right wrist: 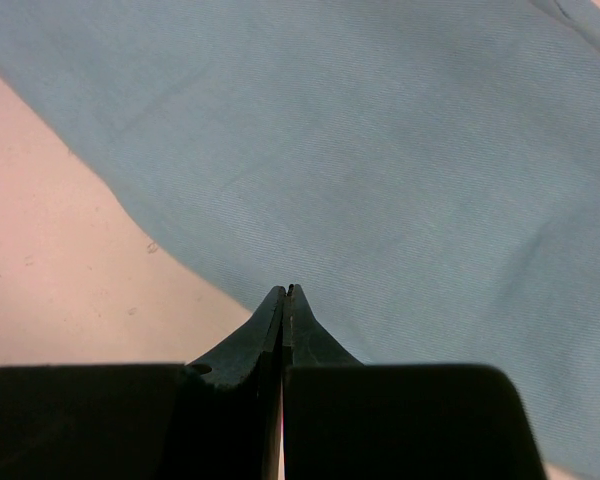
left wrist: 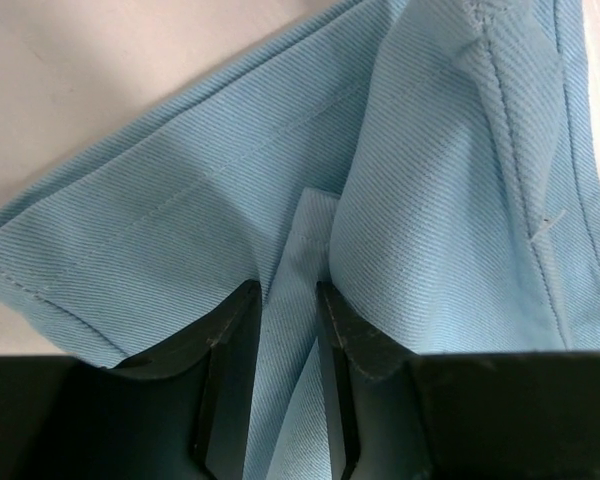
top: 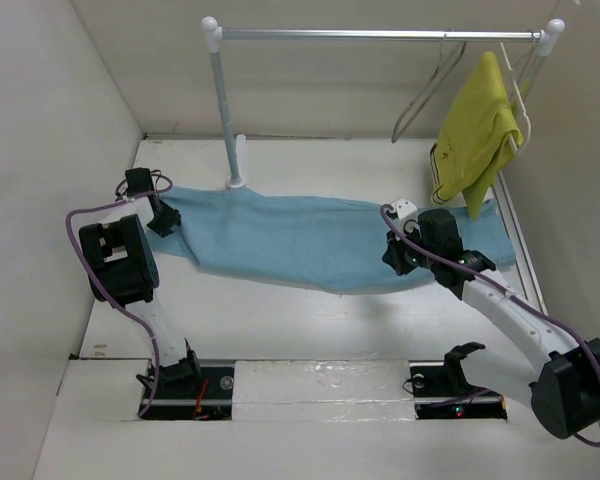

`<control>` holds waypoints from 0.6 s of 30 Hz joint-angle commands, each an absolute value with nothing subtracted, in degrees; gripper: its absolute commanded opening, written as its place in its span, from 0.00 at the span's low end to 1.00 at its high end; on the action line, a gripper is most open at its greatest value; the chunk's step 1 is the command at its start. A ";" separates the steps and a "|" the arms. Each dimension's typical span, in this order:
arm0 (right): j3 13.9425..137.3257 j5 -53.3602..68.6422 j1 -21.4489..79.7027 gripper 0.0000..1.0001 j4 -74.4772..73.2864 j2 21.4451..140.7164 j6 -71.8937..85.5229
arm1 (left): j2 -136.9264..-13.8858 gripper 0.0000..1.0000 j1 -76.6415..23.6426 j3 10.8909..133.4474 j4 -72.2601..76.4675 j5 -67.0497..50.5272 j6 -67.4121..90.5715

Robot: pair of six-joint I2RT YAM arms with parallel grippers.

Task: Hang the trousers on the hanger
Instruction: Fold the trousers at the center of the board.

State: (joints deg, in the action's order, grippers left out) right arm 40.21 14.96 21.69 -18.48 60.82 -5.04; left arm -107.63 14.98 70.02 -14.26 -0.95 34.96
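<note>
Two robot arms are working over a white table [top: 280, 330] in the overhead view, where the trousers [top: 310, 240] are lying spread in a long sky-blue band just in front of the white rail post [top: 225, 110]. They are running from the left of the post's foot far out to its right. The left gripper [top: 165, 222] is sitting at the end of the cloth left of the post. The right gripper [top: 398, 258] is hovering over the cloth's near edge, well to the post's right. The hanger [top: 425, 95], bare grey wire, is hanging from the rail [top: 380, 35] far right of the post and well apart from the trousers. A yellow-green garment [top: 475, 130] is hanging just beyond it.

The left wrist view is showing the left gripper [left wrist: 283, 330] with its jaws standing a little apart. A fold of the trousers [left wrist: 430, 200] is running between the dark fingers [left wrist: 230, 340], with stitched seams crossing the cloth above them.

The right wrist view is showing the right gripper [right wrist: 284, 300] with its jaws pressed together and its tips meeting at the cloth's edge. The trousers [right wrist: 380, 150] are filling the view above and to the right of the tips. Whether any cloth is being pinched between them cannot be told.
</note>
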 commanded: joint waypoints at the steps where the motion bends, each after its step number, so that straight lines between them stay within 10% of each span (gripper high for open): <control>1: 43.42 13.54 22.94 0.00 -16.00 61.34 -4.48 | -106.09 0.25 14.68 70.84 -12.57 -3.08 34.63; 18: 45.09 12.74 25.14 0.00 -17.14 60.38 -5.10 | -99.77 0.00 14.68 71.99 -15.03 5.97 34.54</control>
